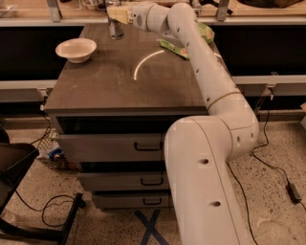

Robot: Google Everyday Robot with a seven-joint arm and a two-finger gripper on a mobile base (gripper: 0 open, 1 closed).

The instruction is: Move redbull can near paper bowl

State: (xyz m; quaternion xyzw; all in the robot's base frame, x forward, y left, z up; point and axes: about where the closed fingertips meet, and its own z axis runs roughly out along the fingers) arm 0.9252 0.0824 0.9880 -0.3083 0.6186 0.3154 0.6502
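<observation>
I read the white arm [203, 72] reaching over the dark-topped drawer cabinet [114, 93], a green snack bag [179, 47] at far right, the paper bowl [75, 49] at left, and the gripper [117, 14] clamped on the upright redbull can [114, 29] behind and right of the bowl.

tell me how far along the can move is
Done: the gripper is at the top of the can, at the table's far edge. In hand: grasping or carrying; I cannot tell which. Left: the can stands apart from the bowl, which lies to its left and nearer the front, so it must cross that gap and be set beside it.
</observation>
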